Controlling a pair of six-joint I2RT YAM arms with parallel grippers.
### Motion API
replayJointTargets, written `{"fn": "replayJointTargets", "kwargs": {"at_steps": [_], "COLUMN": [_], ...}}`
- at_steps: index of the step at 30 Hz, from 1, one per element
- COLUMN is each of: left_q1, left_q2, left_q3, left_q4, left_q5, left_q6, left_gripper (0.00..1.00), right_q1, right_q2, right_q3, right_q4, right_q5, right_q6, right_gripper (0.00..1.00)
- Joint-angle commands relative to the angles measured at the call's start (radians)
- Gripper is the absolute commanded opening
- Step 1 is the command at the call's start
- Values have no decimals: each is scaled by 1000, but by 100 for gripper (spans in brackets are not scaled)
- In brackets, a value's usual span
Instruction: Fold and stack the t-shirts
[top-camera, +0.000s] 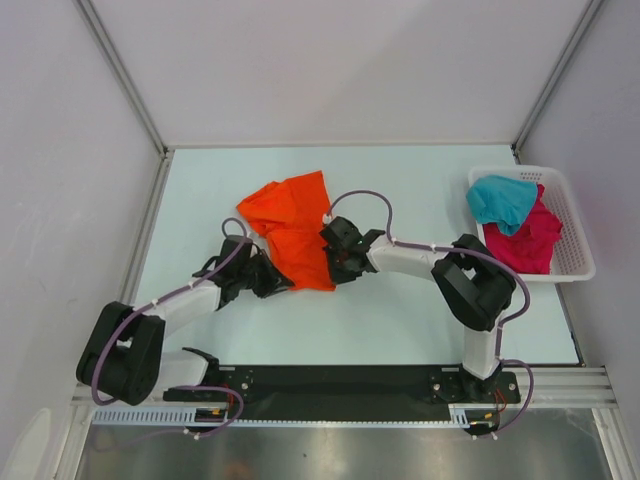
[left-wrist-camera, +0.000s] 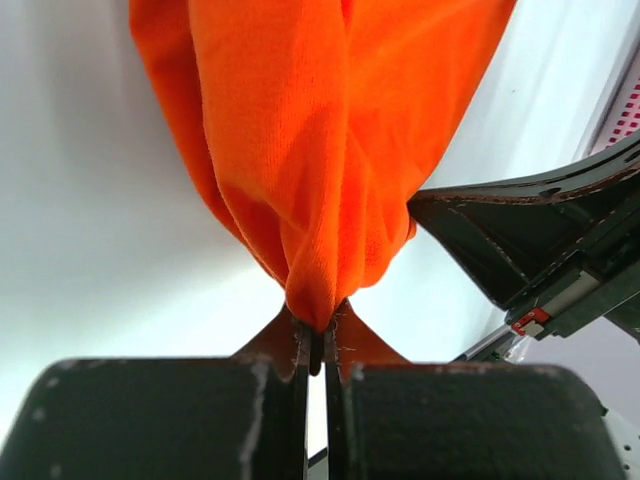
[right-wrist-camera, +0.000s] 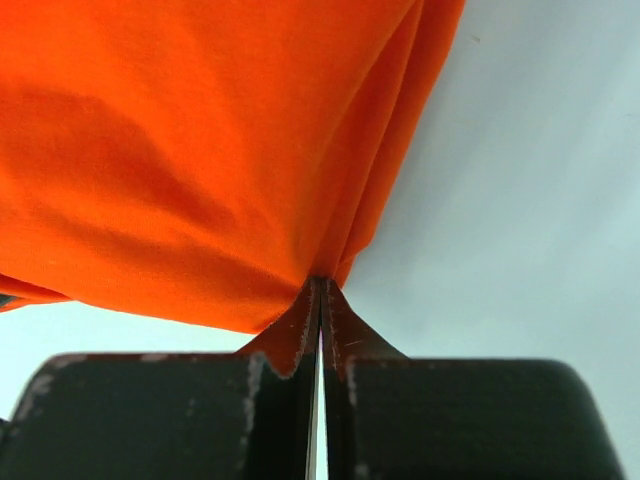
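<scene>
Both hands, left (left-wrist-camera: 318, 335) and right (right-wrist-camera: 318, 300), pinch the orange shirt (top-camera: 297, 228) closed; lift evenly, keeping cloth taut.

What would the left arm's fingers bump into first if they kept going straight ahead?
The orange t-shirt, already pinched between the shut left fingers. Beyond the cloth, probably the right arm, though depth is unclear.

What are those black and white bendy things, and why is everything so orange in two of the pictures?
They are two robot arms bolted to a table. One picture looks down from above. The other two come from tiny cameras on the wrists, very close up. The left gripper and the right gripper are each pinched shut on the orange t-shirt, so it fills those views. A teal t-shirt and a pink t-shirt wait in a white basket.
</scene>
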Motion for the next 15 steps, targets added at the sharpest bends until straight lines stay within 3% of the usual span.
{"fn": "replayJointTargets", "kwargs": {"at_steps": [1, 15], "left_q1": [12, 60], "left_q2": [-62, -232], "left_q3": [26, -8], "left_q4": [-65, -238], "left_q5": [-30, -12], "left_q6": [55, 129], "left_gripper": [0, 4], "right_q1": [-7, -16], "right_q2": [-48, -125], "right_q3": [-33, -85], "right_q4": [-2, -41], "right_q5": [51, 117], "right_q6": [9, 1], "right_gripper": [0, 0]}}
